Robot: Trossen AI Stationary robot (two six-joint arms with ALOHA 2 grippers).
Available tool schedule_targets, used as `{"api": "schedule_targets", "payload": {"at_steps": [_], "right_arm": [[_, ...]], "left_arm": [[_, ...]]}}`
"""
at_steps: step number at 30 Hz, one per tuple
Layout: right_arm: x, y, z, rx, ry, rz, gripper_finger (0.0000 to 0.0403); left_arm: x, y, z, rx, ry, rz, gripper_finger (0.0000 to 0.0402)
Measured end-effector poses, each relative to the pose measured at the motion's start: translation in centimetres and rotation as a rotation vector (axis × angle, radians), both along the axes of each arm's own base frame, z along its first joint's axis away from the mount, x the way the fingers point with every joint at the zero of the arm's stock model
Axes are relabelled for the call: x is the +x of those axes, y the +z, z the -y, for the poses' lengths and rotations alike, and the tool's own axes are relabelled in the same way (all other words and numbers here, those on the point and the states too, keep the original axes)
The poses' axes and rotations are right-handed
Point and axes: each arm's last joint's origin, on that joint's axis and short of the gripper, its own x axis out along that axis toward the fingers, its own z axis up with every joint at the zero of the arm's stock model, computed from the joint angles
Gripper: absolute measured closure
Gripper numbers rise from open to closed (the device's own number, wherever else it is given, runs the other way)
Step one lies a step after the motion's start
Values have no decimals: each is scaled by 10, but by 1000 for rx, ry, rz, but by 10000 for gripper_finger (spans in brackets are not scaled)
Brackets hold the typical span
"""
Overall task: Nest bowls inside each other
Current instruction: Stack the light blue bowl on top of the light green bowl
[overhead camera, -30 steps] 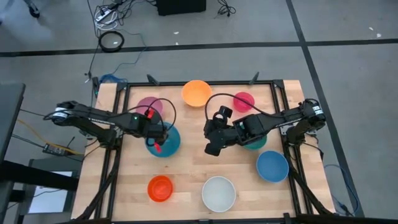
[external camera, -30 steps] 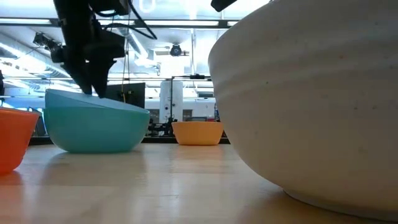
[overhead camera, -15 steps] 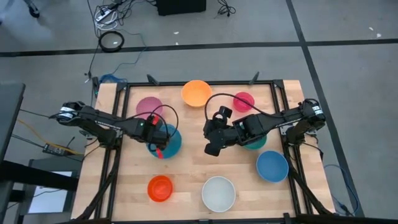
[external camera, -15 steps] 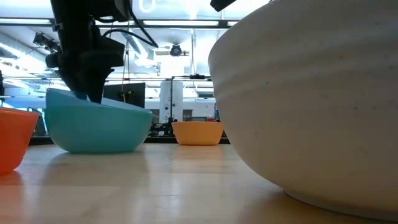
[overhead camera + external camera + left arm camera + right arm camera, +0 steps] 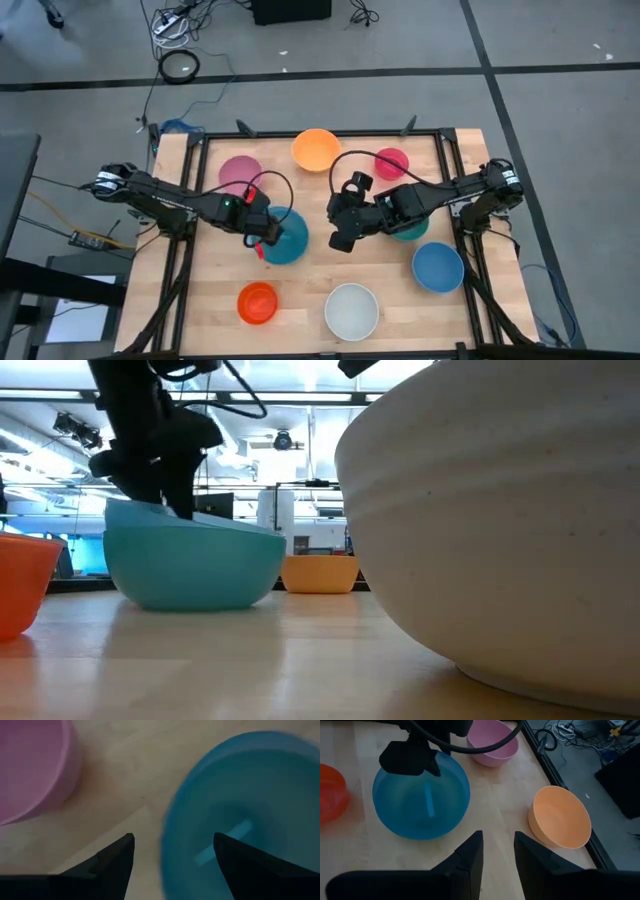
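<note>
- Presently the left gripper (image 5: 266,232) sits over the left rim of a blue bowl (image 5: 284,237) at mid-table; jaws spread wide, one finger inside the rim and one outside by the left wrist view. Whether they pinch the wall, I cannot tell.
- Risk: a thin-rim hold on light plastic could slip or tip the bowl; in the low view the inner bowl's rim already looks tilted.
- Risk: the right gripper (image 5: 340,238) hangs just right of that bowl, fingers (image 5: 470,855) parted a little, holding nothing. Carrying the bowl rightward could clip it.
- Other bowls lie well apart: pink bowl (image 5: 240,172) far left, orange bowl (image 5: 316,148) far centre, magenta bowl (image 5: 392,162) far right, teal bowl (image 5: 412,228) under the right arm, second blue bowl (image 5: 438,267) right, white bowl (image 5: 352,311) near centre, red-orange bowl (image 5: 257,303) near left. One bowl already sits tilted inside the blue bowl under the left gripper.
- Surface: pale wooden table (image 5: 310,270) in a dark frame.
- Room: grey floor with dark tape lines, cables (image 5: 178,40) beyond the far edge; low view shows bright ceiling lights and equipment behind.
</note>
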Motion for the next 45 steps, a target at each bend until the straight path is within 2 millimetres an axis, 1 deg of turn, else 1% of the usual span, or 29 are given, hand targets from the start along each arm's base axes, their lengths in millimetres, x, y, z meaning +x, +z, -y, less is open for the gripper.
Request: {"api": "schedule_targets", "payload": {"at_steps": [2, 5, 7, 9, 13, 17, 20, 22, 24, 27, 30, 34, 36, 39, 43, 45], "right_arm": [[1, -2, 0, 3, -2, 9, 305], [6, -12, 3, 20, -22, 29, 305], [11, -21, 10, 48, -43, 45, 305], [17, -33, 21, 108, -54, 65, 305], [28, -53, 49, 184, -66, 97, 305], [34, -66, 87, 307, -64, 123, 305], [35, -64, 120, 402, -69, 158, 305], [32, -64, 140, 418, -89, 154, 305], [29, -65, 157, 413, -85, 145, 305], [25, -65, 175, 412, -52, 134, 305], [23, -66, 184, 357, 0, 104, 305], [22, -66, 188, 327, 25, 82, 305], [22, -66, 186, 346, 29, 87, 305], [26, -66, 172, 380, 63, 94, 305], [31, -65, 151, 376, 106, 94, 305], [32, -63, 143, 368, 113, 104, 305]], "left_arm": [[-4, 2, -1, 19, 6, -43, 122], [-1, 17, 0, 75, 0, -19, 122], [2, 34, 2, 136, -41, 17, 122], [5, 56, 6, 207, -93, 88, 122], [5, 97, 14, 363, -199, 177, 122], [-6, 133, 24, 503, -275, 249, 122], [-21, 149, 28, 591, -278, 281, 122], [-30, 156, 27, 606, -265, 303, 122], [-40, 158, 25, 600, -246, 312, 122], [-48, 160, 23, 576, -207, 327, 122], [-53, 156, 21, 553, -187, 294, 122], [-56, 151, 20, 539, -160, 249, 122], [-56, 148, 20, 527, -150, 227, 122], [-54, 137, 22, 484, -143, 194, 122], [-42, 107, 28, 439, -141, 161, 122], [-36, 92, 31, 409, -129, 169, 122]]}}
